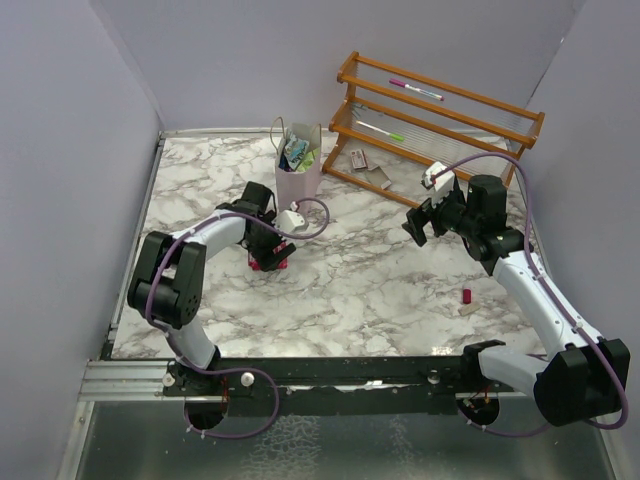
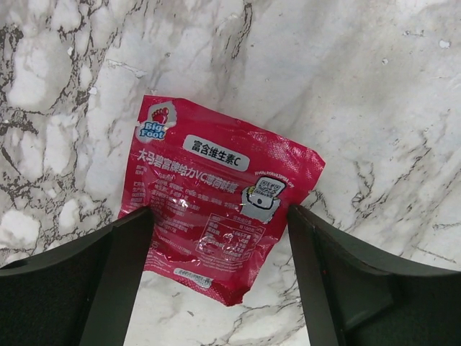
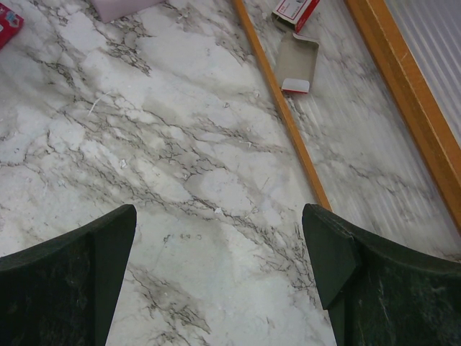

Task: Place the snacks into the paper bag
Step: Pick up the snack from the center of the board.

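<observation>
A red snack packet (image 2: 220,198) lies flat on the marble table; it shows as a small red patch (image 1: 270,264) in the top view. My left gripper (image 1: 268,252) is open and low over it, one finger on each side, not closed on it. The pale pink paper bag (image 1: 299,172) stands upright behind it with several wrappers showing in its top. My right gripper (image 1: 420,222) is open and empty, held above the table to the right of the bag. A corner of the red packet shows in the right wrist view (image 3: 9,23).
An orange wooden slatted rack (image 1: 440,115) stands at the back right with thin markers (image 1: 415,90) on it. Small cardboard pieces (image 3: 299,61) lie by its front rail. A tiny red stub (image 1: 466,296) lies on the table to the right. Walls close in on both sides.
</observation>
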Robot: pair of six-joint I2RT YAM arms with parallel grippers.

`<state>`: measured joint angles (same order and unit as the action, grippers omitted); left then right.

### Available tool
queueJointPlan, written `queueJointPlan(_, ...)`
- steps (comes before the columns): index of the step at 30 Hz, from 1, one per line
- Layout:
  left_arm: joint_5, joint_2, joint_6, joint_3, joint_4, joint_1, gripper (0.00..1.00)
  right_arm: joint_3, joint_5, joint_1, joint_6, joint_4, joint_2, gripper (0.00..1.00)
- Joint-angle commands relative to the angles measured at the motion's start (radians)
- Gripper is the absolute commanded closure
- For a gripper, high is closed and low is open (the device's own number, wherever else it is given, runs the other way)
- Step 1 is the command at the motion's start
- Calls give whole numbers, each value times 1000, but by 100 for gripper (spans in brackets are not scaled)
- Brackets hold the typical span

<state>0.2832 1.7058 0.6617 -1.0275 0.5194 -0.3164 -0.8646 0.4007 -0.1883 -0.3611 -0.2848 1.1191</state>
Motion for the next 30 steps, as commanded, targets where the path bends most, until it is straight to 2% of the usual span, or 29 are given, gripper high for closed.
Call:
queueJointPlan(1, 23, 40, 31, -6, 85, -6, 19, 8, 13, 4, -9, 10, 7, 1)
queueJointPlan(6, 28, 33, 39, -3, 108, -6, 12, 8, 12, 4, -7, 9, 7, 1)
queueJointPlan(12, -22, 7, 48, 34, 88, -9, 11, 8, 12, 5, -10, 10, 5, 1)
queueJointPlan(20, -41, -32, 13, 71, 30, -12, 26, 7, 12, 5, -10, 9, 6, 1)
queueJointPlan(30, -17, -103, -15, 65, 36, -17, 46, 10, 13, 4, -9, 9, 7, 1)
